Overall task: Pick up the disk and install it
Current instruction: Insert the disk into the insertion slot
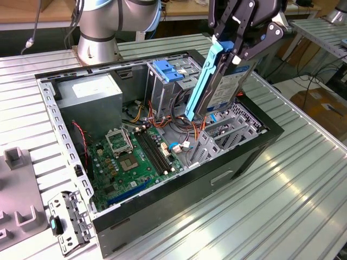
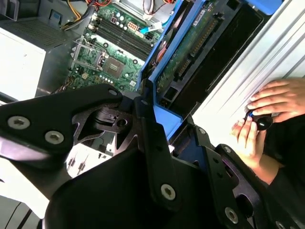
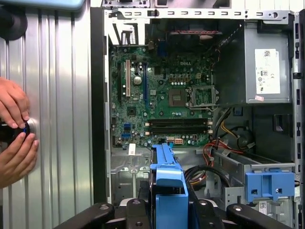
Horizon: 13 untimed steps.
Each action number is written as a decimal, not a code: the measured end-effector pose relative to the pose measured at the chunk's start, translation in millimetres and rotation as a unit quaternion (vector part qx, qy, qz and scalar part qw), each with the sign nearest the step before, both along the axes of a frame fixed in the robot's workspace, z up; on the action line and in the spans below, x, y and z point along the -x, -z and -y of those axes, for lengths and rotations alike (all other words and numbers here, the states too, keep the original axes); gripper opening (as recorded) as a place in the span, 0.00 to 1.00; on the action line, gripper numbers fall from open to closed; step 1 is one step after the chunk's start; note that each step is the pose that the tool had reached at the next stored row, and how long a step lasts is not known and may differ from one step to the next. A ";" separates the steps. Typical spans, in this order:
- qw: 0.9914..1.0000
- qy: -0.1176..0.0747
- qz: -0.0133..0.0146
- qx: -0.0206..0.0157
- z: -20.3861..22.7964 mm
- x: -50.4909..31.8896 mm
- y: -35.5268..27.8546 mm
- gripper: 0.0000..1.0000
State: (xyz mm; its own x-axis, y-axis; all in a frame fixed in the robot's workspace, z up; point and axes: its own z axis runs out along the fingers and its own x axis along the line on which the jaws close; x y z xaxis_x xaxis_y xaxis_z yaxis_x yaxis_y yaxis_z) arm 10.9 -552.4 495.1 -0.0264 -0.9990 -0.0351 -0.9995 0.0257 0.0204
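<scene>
Blue-framed disk (image 1: 223, 86) sits clamped in your gripper (image 1: 236, 52), tilted on edge above the open computer case (image 1: 179, 201).

From where I stand, the arm's grey base column (image 1: 96, 43) rises at the far side in the exterior view, with its rounded shoulder joint (image 1: 138, 11) bent just above it. The gripper (image 1: 238, 51) reaches down from overhead toward the exterior view's right. Its black linkage fingers (image 1: 260, 38) are drawn in and pinch the upper end of the disk (image 1: 219, 81), which hangs tilted in the air. In both wrist views the fingers (image 2: 152, 143) (image 3: 136, 212) press the disk's blue frame from either side.
</scene>
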 end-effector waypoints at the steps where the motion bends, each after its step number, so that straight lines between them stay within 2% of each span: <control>1: 1.000 0.000 0.000 0.000 0.0 -2.7 1.8 0.37; 4: 1.000 0.000 0.000 0.000 0.3 -14.9 8.5 0.37; 7: 1.000 0.000 0.000 0.000 1.4 -20.2 13.2 0.37; 10: 1.000 0.000 0.000 0.002 1.6 -32.7 18.5 0.37; 11: 1.000 0.000 0.000 0.002 2.4 -37.4 21.1 0.37; 13: 1.000 0.000 0.000 0.003 7.1 -39.4 24.4 0.37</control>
